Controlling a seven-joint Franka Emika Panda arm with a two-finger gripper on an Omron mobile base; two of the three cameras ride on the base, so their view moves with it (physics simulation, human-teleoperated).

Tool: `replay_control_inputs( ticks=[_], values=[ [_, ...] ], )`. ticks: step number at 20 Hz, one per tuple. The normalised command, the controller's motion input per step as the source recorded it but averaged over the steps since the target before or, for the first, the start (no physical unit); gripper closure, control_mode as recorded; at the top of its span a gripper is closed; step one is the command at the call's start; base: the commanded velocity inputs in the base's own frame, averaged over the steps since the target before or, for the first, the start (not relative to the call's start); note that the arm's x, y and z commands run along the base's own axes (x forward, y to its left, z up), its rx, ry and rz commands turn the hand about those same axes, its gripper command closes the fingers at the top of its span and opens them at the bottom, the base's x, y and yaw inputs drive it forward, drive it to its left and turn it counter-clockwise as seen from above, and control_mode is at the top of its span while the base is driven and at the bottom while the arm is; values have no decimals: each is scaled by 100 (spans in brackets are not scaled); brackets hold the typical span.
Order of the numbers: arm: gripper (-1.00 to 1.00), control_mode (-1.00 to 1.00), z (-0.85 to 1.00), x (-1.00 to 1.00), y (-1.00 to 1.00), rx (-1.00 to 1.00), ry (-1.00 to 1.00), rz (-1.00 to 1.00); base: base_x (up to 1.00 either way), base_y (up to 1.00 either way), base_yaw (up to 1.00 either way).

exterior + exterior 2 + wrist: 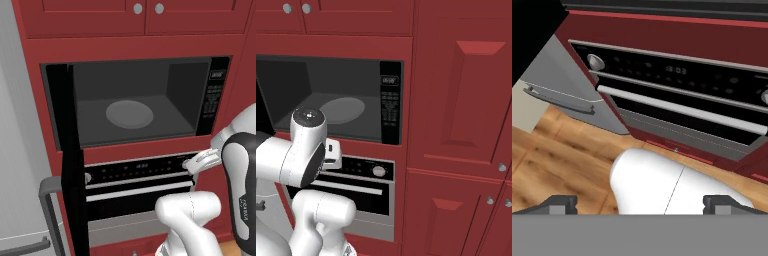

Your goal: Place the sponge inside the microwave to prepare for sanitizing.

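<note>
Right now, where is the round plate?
The plate lies on the floor of the open microwave, above the oven, left of the button panel.

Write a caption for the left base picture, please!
Microwave door swung open, round turntable plate bare, above the oven.

The pincer (640, 204) points downward, its fingertips spread wide, empty.

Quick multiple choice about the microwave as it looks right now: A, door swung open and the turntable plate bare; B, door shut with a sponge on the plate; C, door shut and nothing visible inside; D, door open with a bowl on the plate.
A: the microwave has its door swung out to the left, and the round turntable plate carries nothing.
</note>
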Motion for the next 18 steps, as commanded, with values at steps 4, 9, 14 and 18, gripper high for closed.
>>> replay_control_inputs(
  ticks=[4,9,14,18],
  values=[
    [-100,-100,0,0,0,0,0,0,0,0,0],
    [-100,-100,0,0,0,0,0,0,0,0,0],
    [-100,100,0,0,0,0,0,0,0,0,0],
    [-100,100,0,0,0,0,0,0,0,0,0]
  ],
)
